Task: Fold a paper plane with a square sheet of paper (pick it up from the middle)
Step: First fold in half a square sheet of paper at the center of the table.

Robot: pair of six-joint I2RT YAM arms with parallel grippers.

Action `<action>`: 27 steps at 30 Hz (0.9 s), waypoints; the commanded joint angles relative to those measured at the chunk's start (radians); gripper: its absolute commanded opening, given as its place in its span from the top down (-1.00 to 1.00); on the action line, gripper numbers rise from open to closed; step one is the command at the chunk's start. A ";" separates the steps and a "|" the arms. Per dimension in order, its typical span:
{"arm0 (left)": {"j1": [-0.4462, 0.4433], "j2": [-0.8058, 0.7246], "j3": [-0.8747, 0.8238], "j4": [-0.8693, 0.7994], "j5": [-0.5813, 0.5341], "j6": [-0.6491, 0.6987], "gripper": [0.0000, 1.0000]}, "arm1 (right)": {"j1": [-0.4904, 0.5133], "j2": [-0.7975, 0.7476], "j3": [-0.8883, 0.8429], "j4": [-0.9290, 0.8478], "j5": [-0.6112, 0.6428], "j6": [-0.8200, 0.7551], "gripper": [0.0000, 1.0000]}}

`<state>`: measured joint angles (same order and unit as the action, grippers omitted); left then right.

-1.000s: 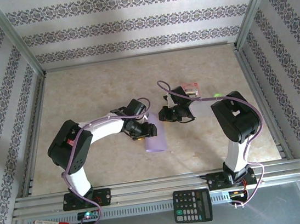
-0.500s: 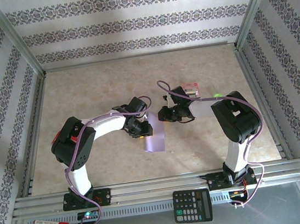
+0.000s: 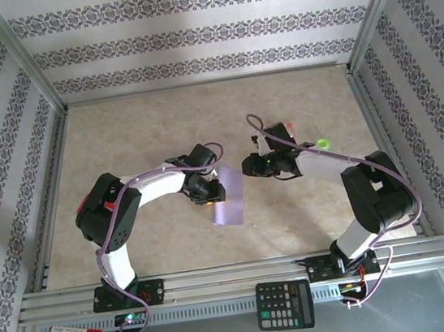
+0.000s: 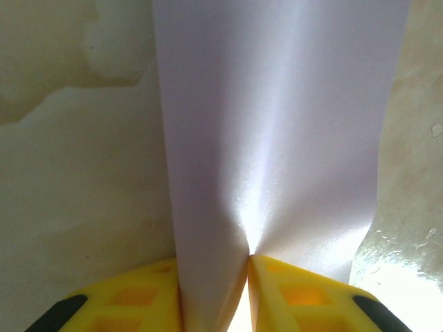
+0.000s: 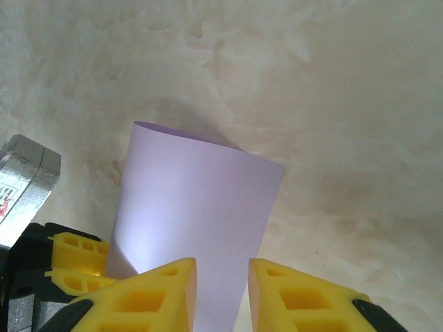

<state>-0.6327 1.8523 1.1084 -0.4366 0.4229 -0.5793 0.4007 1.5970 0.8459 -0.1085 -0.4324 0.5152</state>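
Just one square sheet of paper (image 3: 229,204), pale lavender, bent into a narrow strip over the bench (image 3: 143,127) between the two arms. Runs lengthwise from far to near in the top view, near end pointing at the arm bases, far end just beside the right tool (image 3: 246,167). Pinched at its left edge, about mid-length, by the left tool (image 3: 211,197): in the left wrist view, yellow fingers (image 4: 131,304) closed on a gathered crease, paper fanning straight away from them. On the right tool, parted jaws with a plain gap, the sheet's end lying below and beyond the fingers and its far edge curling over; clamping nothing. Two tools in all, and one each of the rest: one small green ring (image 3: 322,143) by the right forearm, one calculator (image 3: 284,305) and one red-capped pen (image 3: 76,331) on the metal ledge (image 3: 201,318) at the front
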 commanded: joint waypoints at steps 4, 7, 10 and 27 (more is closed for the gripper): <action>0.002 0.039 -0.011 0.035 0.012 0.035 0.42 | -0.008 0.009 -0.021 -0.021 0.008 -0.004 0.47; 0.002 0.039 -0.014 0.030 0.006 0.036 0.43 | -0.007 0.016 -0.020 -0.015 0.007 -0.002 0.47; 0.001 0.040 -0.015 0.029 0.000 0.038 0.44 | -0.006 0.015 -0.019 -0.019 0.009 -0.003 0.47; 0.001 0.032 -0.040 0.037 0.000 0.020 0.43 | -0.075 -0.128 -0.094 -0.121 0.039 -0.039 0.47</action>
<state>-0.6327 1.8526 1.1042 -0.4343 0.4244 -0.5632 0.3458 1.5230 0.7731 -0.1890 -0.4191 0.5060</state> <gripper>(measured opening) 0.283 0.267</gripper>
